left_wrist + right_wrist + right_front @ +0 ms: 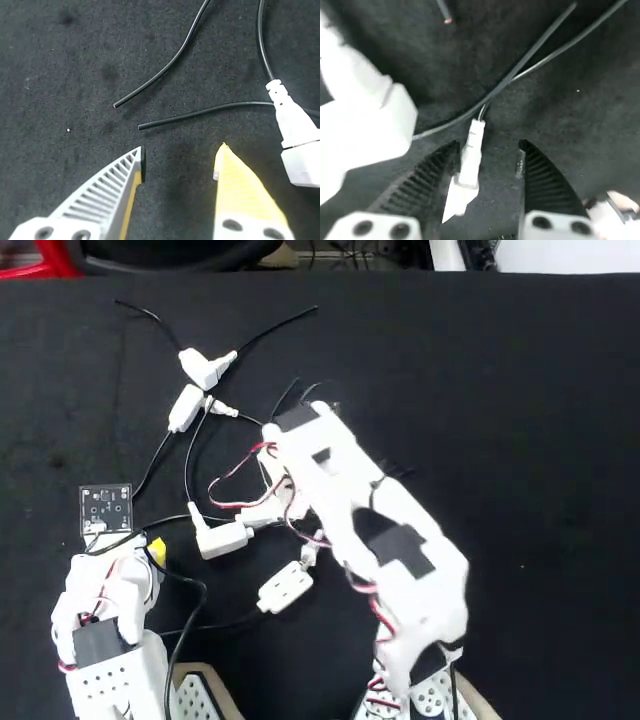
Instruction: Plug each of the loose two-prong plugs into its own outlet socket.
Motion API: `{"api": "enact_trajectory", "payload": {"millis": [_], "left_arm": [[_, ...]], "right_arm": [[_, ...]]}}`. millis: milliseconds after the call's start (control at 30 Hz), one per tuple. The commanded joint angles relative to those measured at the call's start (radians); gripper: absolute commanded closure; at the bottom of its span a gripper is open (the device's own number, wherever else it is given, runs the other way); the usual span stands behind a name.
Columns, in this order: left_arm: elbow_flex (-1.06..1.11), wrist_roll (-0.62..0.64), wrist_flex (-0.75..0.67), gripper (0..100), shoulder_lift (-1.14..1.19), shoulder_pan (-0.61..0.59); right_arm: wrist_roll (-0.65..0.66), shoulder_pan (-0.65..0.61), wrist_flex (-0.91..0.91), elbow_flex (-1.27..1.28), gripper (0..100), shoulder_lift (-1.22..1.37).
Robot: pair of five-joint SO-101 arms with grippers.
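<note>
Right gripper [488,145], black cloth table [520,390], red frame [62,258] behind

Two white arms [370,530] [105,630] out there, four white cord connectors [207,367] [186,407] [222,538] [285,587] in plain view, one square circuit board at nine o'clock.

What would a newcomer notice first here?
The big white right arm sprawls across the middle of the black table, its open black pincer straddling a slim white plastic plug. Left of it lies a tangle of white plugs and sockets on thin black cords; the left arm's open grey-and-yellow pincer hangs over bare cloth.
</note>
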Motion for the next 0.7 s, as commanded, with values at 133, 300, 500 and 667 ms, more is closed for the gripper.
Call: {"api": "enact_trajectory", "payload": {"millis": [133, 300, 500, 667], "left_arm": [[-0.007, -0.009, -0.025, 77, 0.000, -0.004], [-0.007, -0.009, -0.025, 77, 0.000, -0.004], [-0.005, -0.009, -0.025, 77, 0.000, -0.004], [-0.005, -0.009, -0.025, 77, 0.000, -0.004]], "right_arm": [[-0.009, 0.012, 0.064, -0.229, 89.1, 0.295], [-0.002, 0.012, 0.155, -0.321, 97.7, 0.384], [0.060, 0.012, 0.180, -0.351, 98.7, 0.429], [0.098, 0.017, 0.184, -0.351, 98.7, 0.398]]}}
